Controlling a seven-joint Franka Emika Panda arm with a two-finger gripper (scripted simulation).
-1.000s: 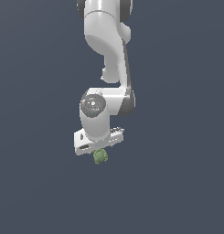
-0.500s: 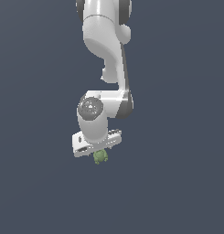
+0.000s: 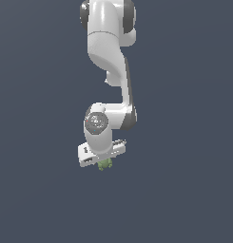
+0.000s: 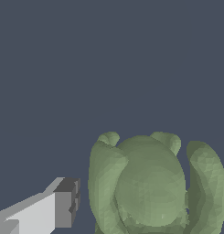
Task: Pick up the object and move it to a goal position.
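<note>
A small olive-green object (image 3: 105,164), lumpy and turtle-like with a rounded body and short stubs, sits tucked directly under the gripper (image 3: 104,163) of a white robot arm (image 3: 111,66), against a plain dark blue-grey backdrop that shows no table edge, no marker and no visible goal. The placement reads as a hand still coming down for a grasp: the figure pokes out only a little below the hand's flat bar, far smaller than the hand itself, and nothing is seen beneath it to rest on, but it appears to be lying loose between the fingers rather than clamped. The wrist view also speaks against a closed grasp, with the object (image 4: 152,185) filling much of the picture at very close range and one grey-tipped fingertip (image 4: 65,208) standing just beside its flank; the other finger is out of sight, and a thin gap on the visible side leaves actual contact there uncertain. The arm hangs down from a base at the top of the exterior view, its links folded into a bend, the wrist joint turned toward the camera and the hand pointing downward, slightly rotated. Where the goal lies cannot be told from these pictures.
</note>
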